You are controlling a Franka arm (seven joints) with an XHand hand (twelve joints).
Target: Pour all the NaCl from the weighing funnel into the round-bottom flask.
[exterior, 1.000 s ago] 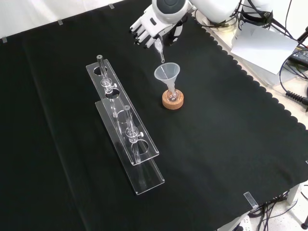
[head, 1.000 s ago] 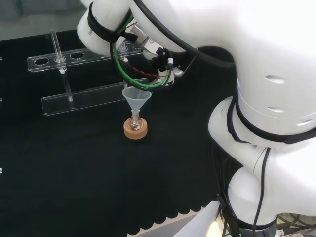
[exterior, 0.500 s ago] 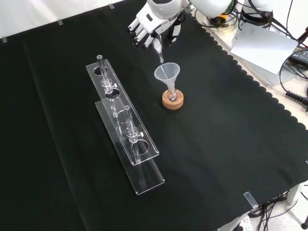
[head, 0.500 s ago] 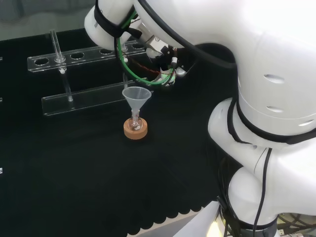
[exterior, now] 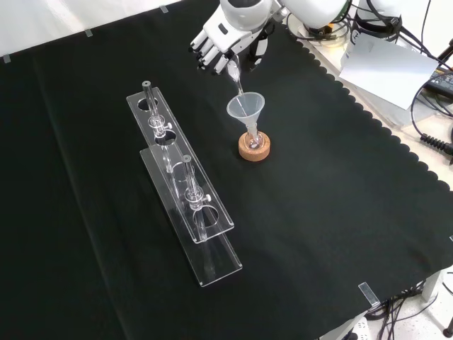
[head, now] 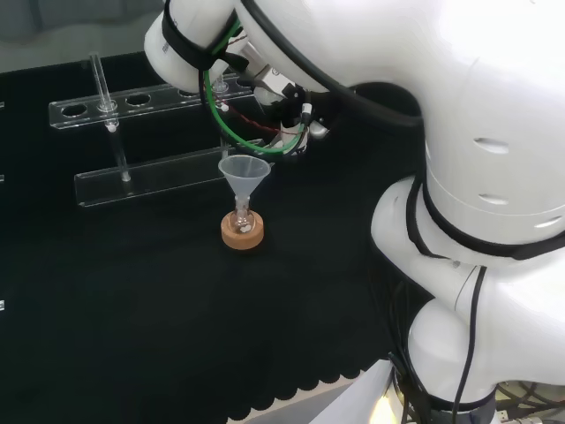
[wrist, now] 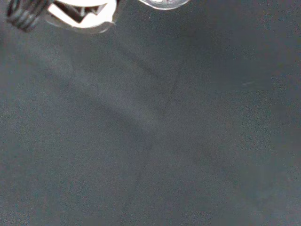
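Looks like a chemistry lab setup: black-cloth desk (exterior: 318, 212), clear acrylic tube rack (exterior: 185, 191) with glass tubes, a plastic funnel (exterior: 245, 110) sitting in a small flask on a cork ring (exterior: 253, 147), cables (exterior: 432, 134) off the far right.

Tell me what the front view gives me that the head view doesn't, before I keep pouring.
Front view: the hand, fingers curled around the weighing funnel, its stem tilted down over the mouth of the plastic funnel, and paper and cables beyond the cloth's scalloped edge.

Head view: green cables looping above the funnel and the arm's big white links on the right.

Both: the plastic funnel sitting in the round-bottom flask on its cork ring, and the clear racks.
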